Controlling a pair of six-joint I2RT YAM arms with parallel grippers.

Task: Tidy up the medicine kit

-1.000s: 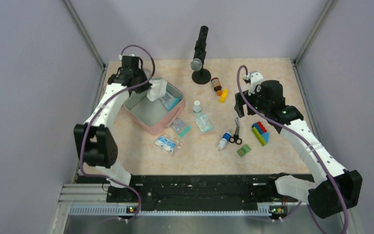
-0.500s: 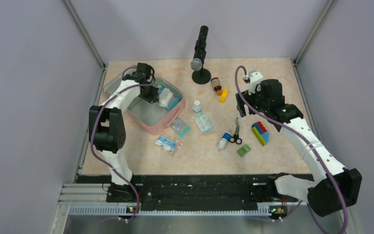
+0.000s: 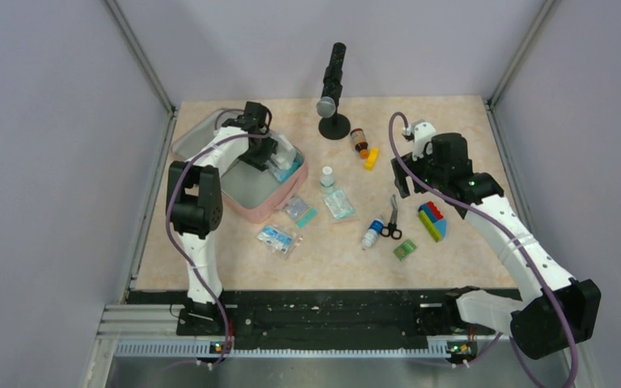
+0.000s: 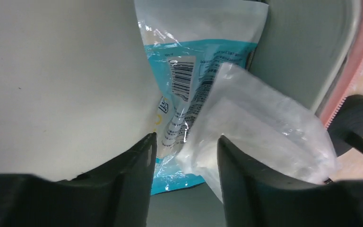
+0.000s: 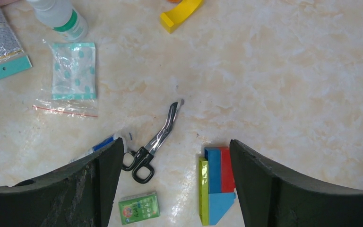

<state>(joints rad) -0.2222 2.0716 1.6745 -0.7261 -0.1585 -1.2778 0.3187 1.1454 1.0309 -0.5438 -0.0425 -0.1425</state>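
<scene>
– Beige marbled tabletop (image 3: 331, 267), pale grey walls round it. How did the left gripper (image 4: 185, 142) stand?

– Parted more than halfway, pointing down into the medicine kit (image 3: 259, 214). A clear packet of white gauze (image 4: 264, 137) lay under it, one corner reaching into the gap between the fingers (image 4: 123, 189). Nothing looked pinched.

– And beneath that?

– A blue-and-white sachet (image 4: 189, 80) with a barcode, flat on the grey lining.

– Where was the kit, and which way did it lie?

– At the far left of the table, open, mouth up. It sat diagonally, with the lid thrown back toward the far left corner and the pink tray's rounded corner pointing near-right. It was squarish, so I couldn't name a long axis.

– The arm behind the gripper?

– Wrist over the tray's far side, forearm sloping back to a raised elbow at the kit's near left, and the upper link dropping to the base at the near edge.

– The right gripper (image 5: 175, 142)?

– Spread wide, holding nothing, hanging above the table. The scissors (image 5: 158, 137) lay under it and the toy-brick block (image 5: 216, 189) sat just beside one finger. Its arm stretched from the near right corner diagonally toward the table's middle.

– What else lay loose?

– A white bottle with a green band (image 5: 59, 14), a teal-dotted packet (image 5: 73, 71), a yellow brick (image 5: 182, 13) and a small green box (image 5: 139, 208).
</scene>
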